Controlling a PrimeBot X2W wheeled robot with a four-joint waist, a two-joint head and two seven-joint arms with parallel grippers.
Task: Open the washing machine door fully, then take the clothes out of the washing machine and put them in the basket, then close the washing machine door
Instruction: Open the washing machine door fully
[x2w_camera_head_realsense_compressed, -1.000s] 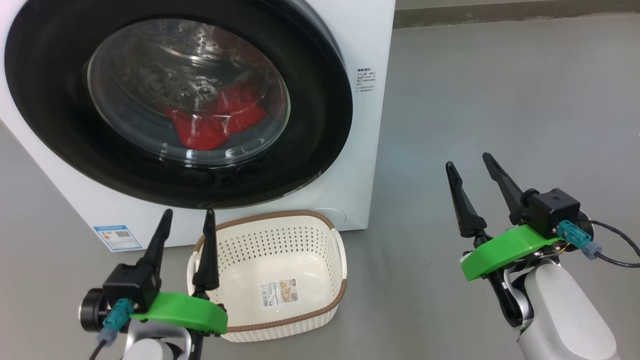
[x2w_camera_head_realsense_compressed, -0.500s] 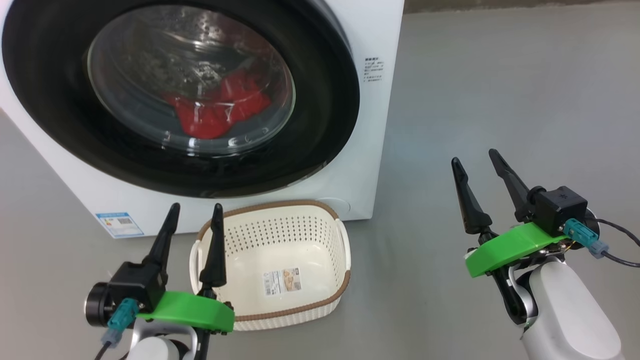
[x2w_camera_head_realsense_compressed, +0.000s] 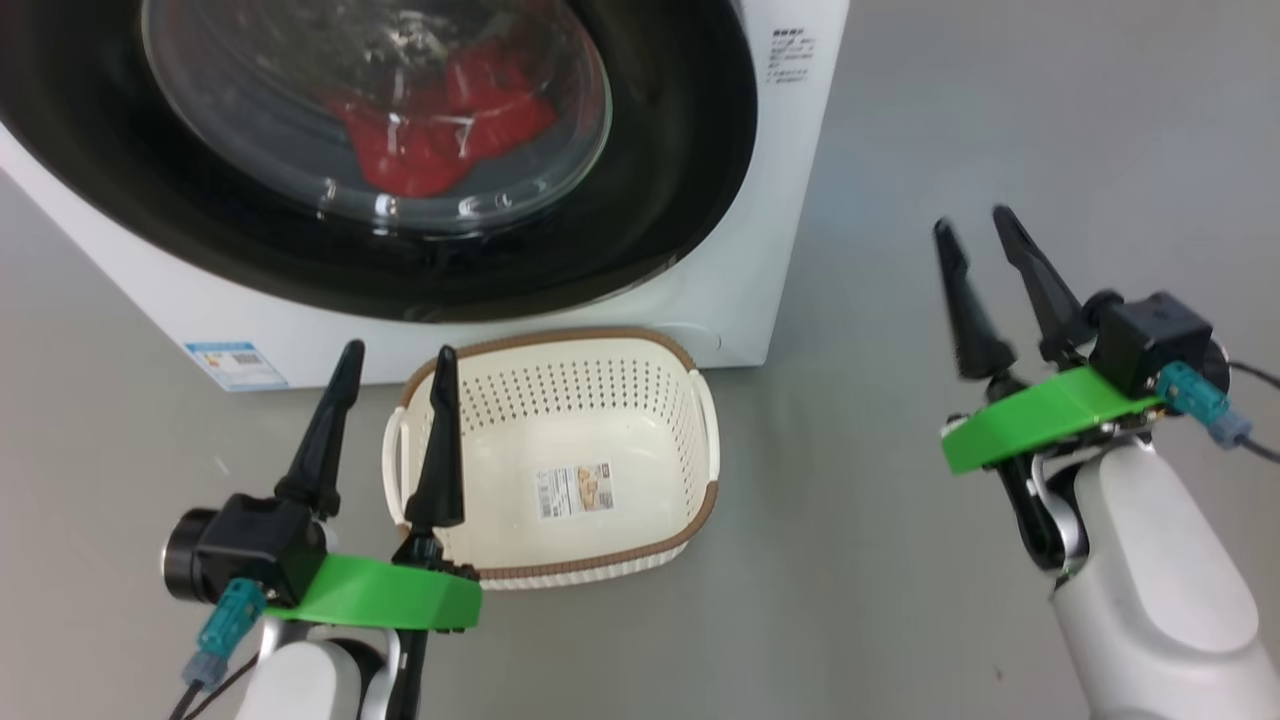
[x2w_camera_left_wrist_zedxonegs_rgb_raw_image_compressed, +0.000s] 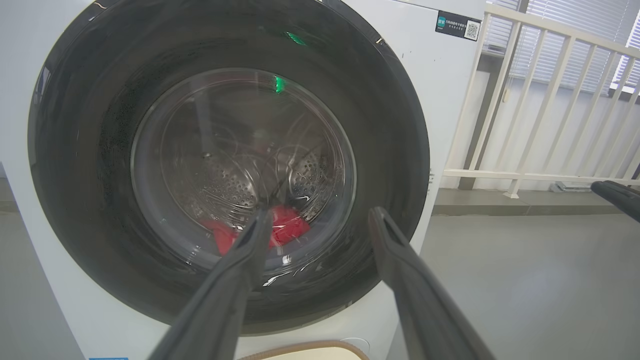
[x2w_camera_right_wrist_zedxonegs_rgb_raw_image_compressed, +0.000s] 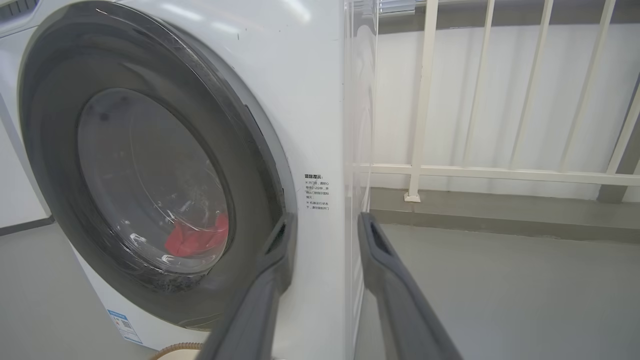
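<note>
Stiff, glossy door (x2w_camera_head_realsense_compressed: 690, 150) sits shut on the washer (x2w_camera_head_realsense_compressed: 770, 290), glass facing the robot; round, it has no long axis. Its right rim looks the likeliest hold. Soft red clothes (x2w_camera_head_realsense_compressed: 430, 120) lie behind it, basket (x2w_camera_head_realsense_compressed: 560, 385) just below. Left gripper (x2w_camera_head_realsense_compressed: 398, 350) and right gripper (x2w_camera_head_realsense_compressed: 972, 220) hover before the washer, fingers parted, empty.

Glossy black on the washing machine door (x2w_camera_head_realsense_compressed: 690, 150), plain white on the washing machine (x2w_camera_head_realsense_compressed: 770, 250) with a small blue sticker (x2w_camera_head_realsense_compressed: 236, 365), bright red for the clothes (x2w_camera_head_realsense_compressed: 430, 130). Cream-white on the basket (x2w_camera_head_realsense_compressed: 560, 390), dotted with rows of small holes and edged in a brown woven-look rim (x2w_camera_head_realsense_compressed: 560, 335). Black, green and teal on the left gripper (x2w_camera_head_realsense_compressed: 398, 348) and the right gripper (x2w_camera_head_realsense_compressed: 970, 218) — flat grey on the floor (x2w_camera_head_realsense_compressed: 850, 600).
</note>
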